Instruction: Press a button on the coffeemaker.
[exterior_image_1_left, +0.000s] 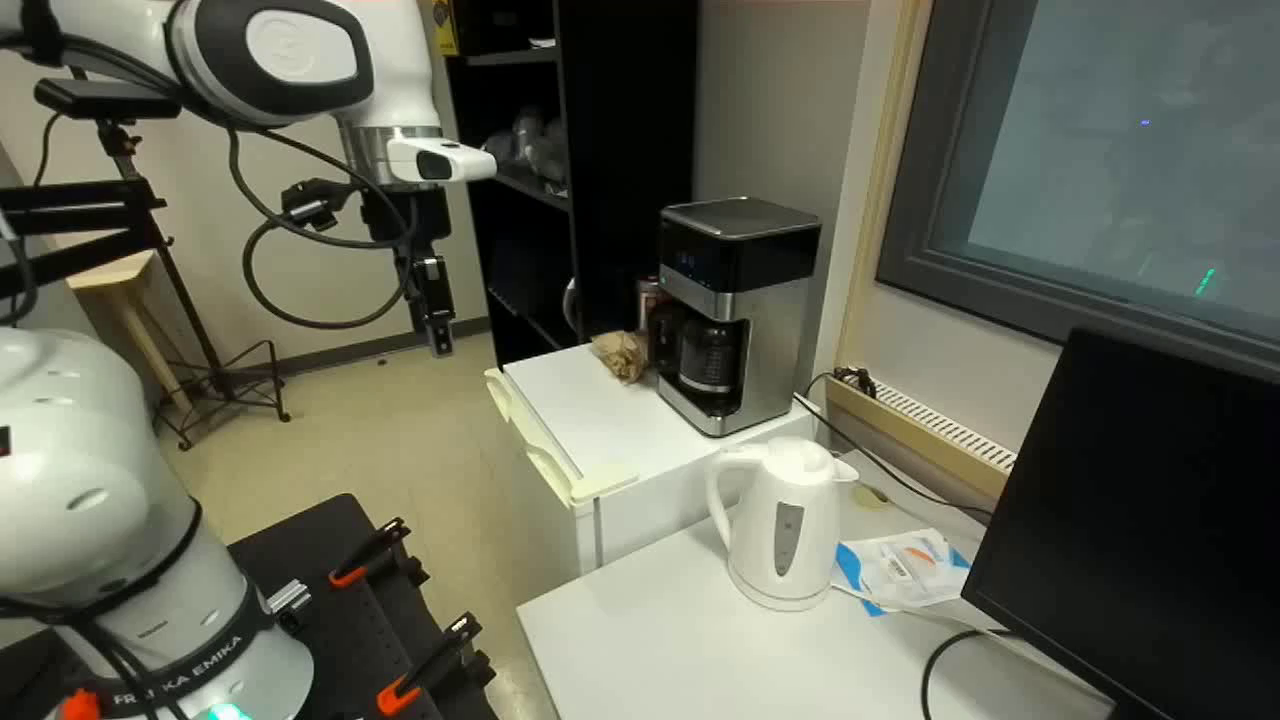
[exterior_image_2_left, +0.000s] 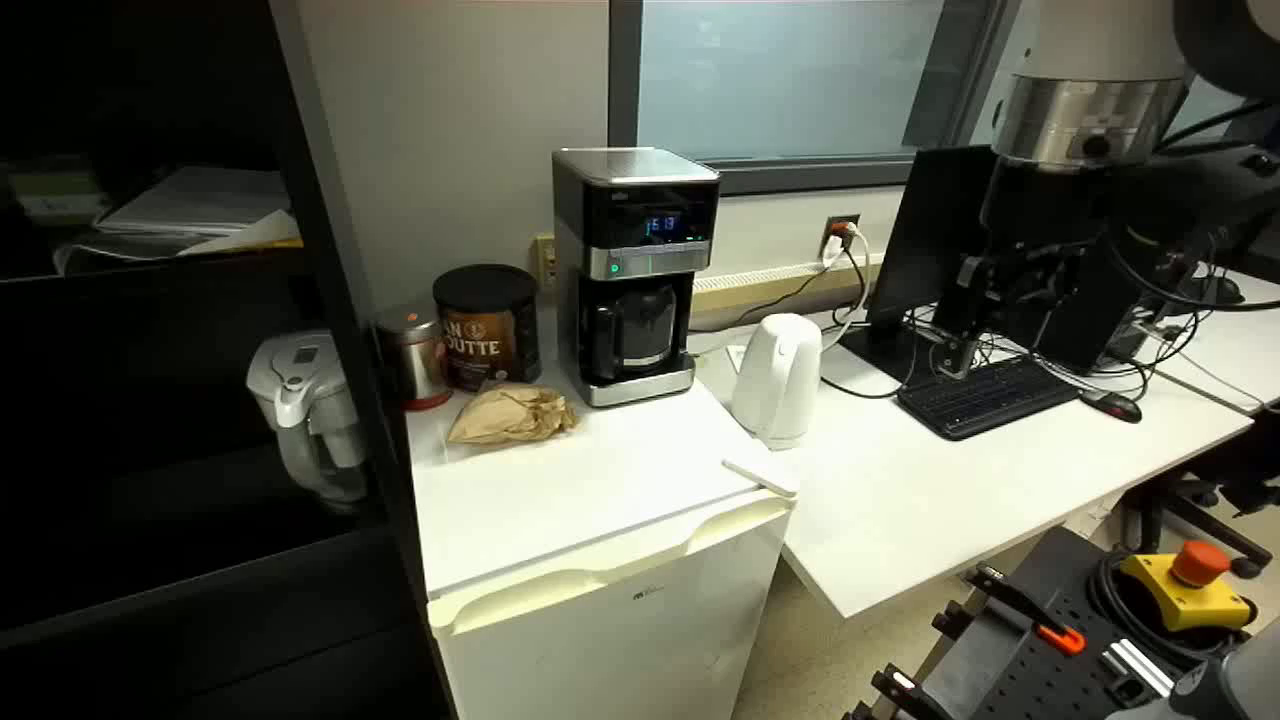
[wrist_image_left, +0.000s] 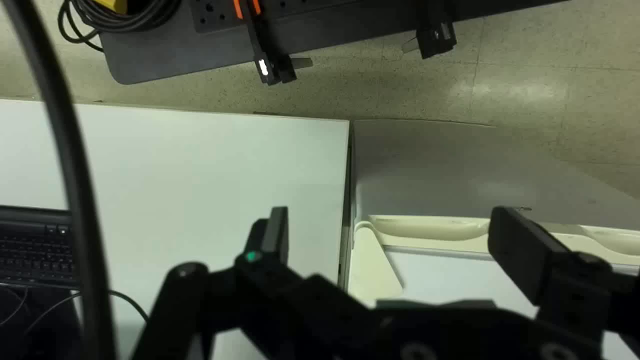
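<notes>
The coffeemaker is a boxy black and steel machine on top of a small white fridge. It also shows in an exterior view, with a lit blue display and a green light on its front strip. A dark carafe sits in its recess. My gripper hangs pointing down in the air, apart from the coffeemaker. In the wrist view my gripper is open and empty, above the fridge edge and the white table. The coffeemaker is out of the wrist view.
A white kettle stands on the white table beside the fridge. A monitor and keyboard are on that table. A paper bag, dark canister and steel tin sit beside the coffeemaker. A black shelf stands behind.
</notes>
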